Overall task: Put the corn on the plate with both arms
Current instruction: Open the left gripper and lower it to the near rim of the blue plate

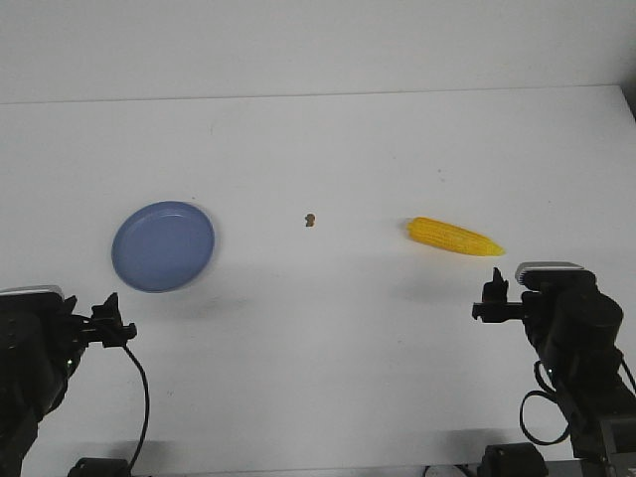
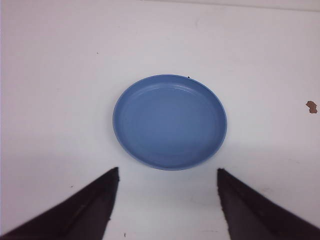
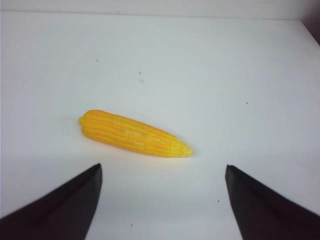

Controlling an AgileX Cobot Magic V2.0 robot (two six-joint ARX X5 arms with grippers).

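The yellow corn (image 1: 455,237) lies flat on the white table at the right, its pointed end toward the right edge. The blue plate (image 1: 163,245) sits empty at the left. My right gripper (image 3: 163,166) is open and empty, just short of the corn (image 3: 135,135), which lies crosswise ahead of its fingers. My left gripper (image 2: 168,172) is open and empty, just short of the plate (image 2: 170,122). In the front view the left arm (image 1: 35,348) is at the bottom left and the right arm (image 1: 571,328) at the bottom right, both near the table's front edge.
A tiny brown speck (image 1: 310,220) lies on the table between the plate and the corn; it also shows in the left wrist view (image 2: 311,106). The table's right edge (image 1: 628,109) runs close to the right arm.
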